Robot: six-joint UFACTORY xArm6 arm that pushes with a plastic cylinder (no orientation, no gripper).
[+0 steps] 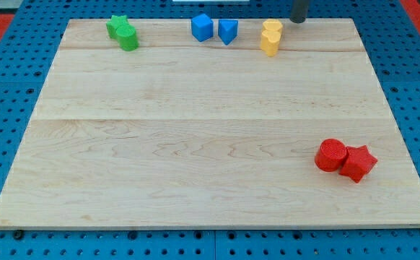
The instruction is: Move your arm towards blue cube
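The blue cube point(202, 27) sits near the view's top edge of the wooden board point(210, 144), left of centre. A blue triangular block point(228, 31) stands just to its right, apart from it. My tip point(297, 19) shows at the view's top, right of the two yellow blocks point(270, 37), well to the right of the blue cube. Only the rod's lower end is in view.
A green star point(117, 25) and a green cylinder point(128, 37) touch at the top left. A red cylinder point(331, 154) and a red star point(359, 162) touch at the lower right. Blue pegboard point(8, 87) surrounds the board.
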